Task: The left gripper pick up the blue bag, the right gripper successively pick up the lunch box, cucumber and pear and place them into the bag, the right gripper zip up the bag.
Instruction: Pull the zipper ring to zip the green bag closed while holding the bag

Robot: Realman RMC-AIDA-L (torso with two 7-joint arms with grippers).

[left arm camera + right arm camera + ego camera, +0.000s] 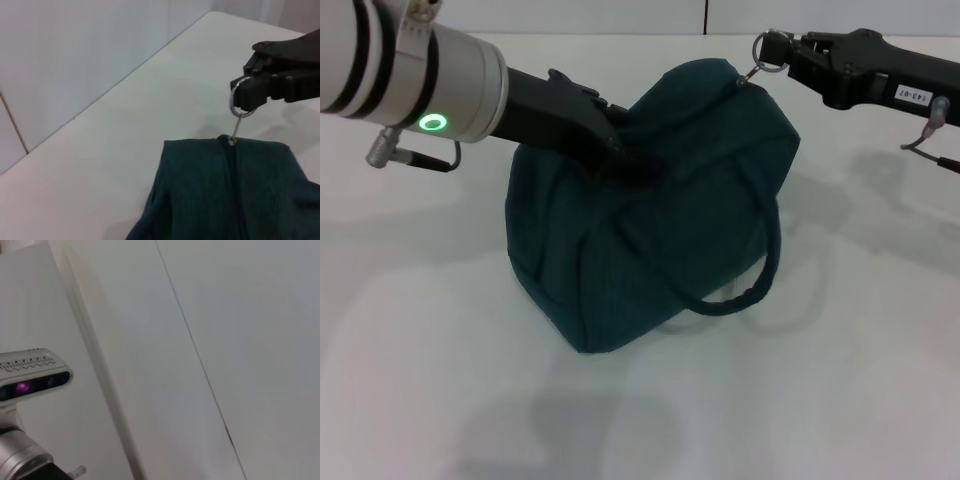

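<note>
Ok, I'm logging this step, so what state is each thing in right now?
blue bag: zipped shut, standing on the table, handle hanging down its side.
zipper pull ring: at the bag's end, pinched by the right gripper.
right gripper: shut on the ring.
left gripper: still open, closing on the bag's top.

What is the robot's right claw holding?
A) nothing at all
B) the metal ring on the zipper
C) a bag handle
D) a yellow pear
B: the right gripper is pinched on the zipper ring at the far end of the blue bag, while the left gripper is still open, closing on the bag's top.
</note>
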